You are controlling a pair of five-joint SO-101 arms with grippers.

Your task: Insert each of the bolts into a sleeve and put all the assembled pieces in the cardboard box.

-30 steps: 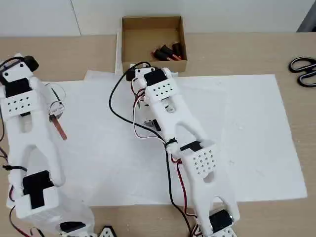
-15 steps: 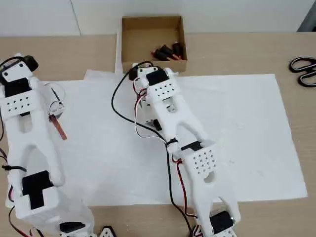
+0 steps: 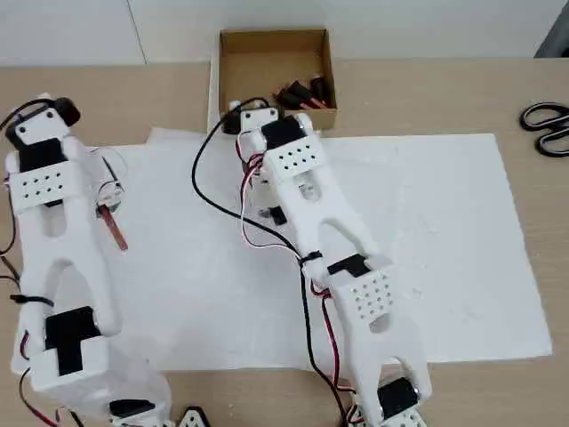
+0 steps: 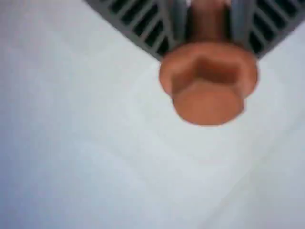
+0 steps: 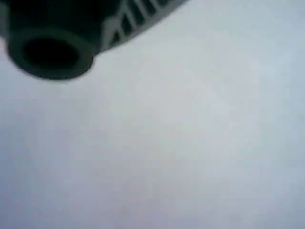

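Cardboard box [image 3: 253, 71] at 12 o'clock of the paper sheet [image 3: 427, 231], assembled pieces [image 3: 302, 93] inside; scissors [image 3: 549, 127] at 2 o'clock. Over the sheet, bolt [image 3: 113, 228] at 9 o'clock of sleeve [image 5: 50, 55].

The sheet's [image 3: 444, 231] right half lay bare; scissors [image 3: 547, 127] sat well apart at the table's [image 3: 427, 89] edge. The right arm [image 3: 302, 196], sleeve [image 5: 50, 57] at its tip, crossed the middle, its wrist just before the box's [image 3: 229, 71] near wall, a cable [image 3: 209, 196] looping beside it. The left arm's [image 3: 53, 205] bolt [image 3: 113, 227] jutted into the bare strip between the arms. Pieces [image 3: 302, 93] took the box's right corner; its left was free.
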